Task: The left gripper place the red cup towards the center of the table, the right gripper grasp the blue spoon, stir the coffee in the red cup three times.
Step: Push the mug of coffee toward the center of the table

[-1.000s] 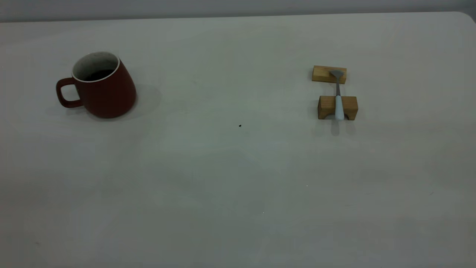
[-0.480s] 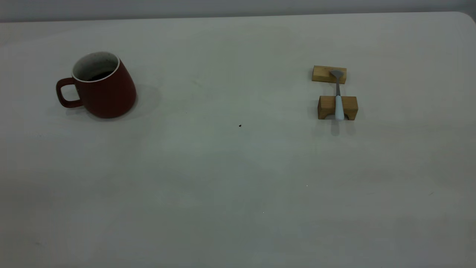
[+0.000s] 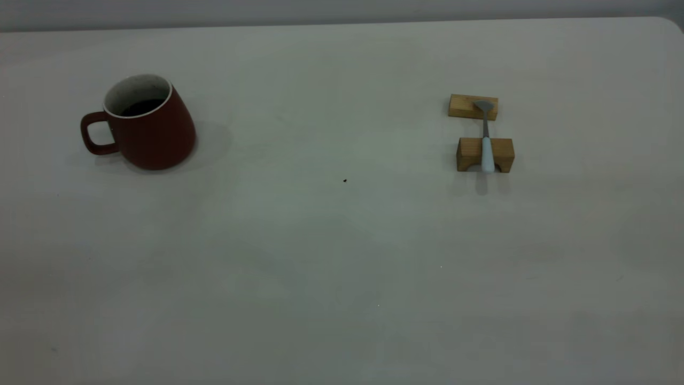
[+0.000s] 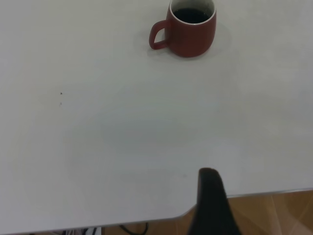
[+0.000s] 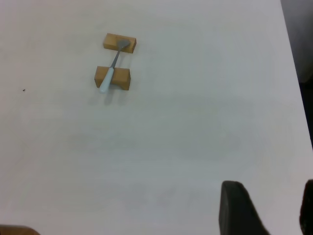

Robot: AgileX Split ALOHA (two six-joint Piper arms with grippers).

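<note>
Red cup (image 3: 147, 124) upright on the table (image 3: 320, 256), loop handle sticking out sideways away from the spoon, coffee (image 4: 190, 15) dark inside. Sitting well ahead of the left hand (image 4: 211, 203), nothing in between. Only one dark finger of that hand showing at the table's edge, touching nothing; the hand is wide open.

Blue-handled spoon (image 3: 486, 140) bridging two wooden blocks (image 3: 484, 154), long axis running front to back, bowl on the far block, pale handle over the near one. Well ahead of the right hand (image 5: 266, 208). Fingers spread apart, holding nothing.
</note>
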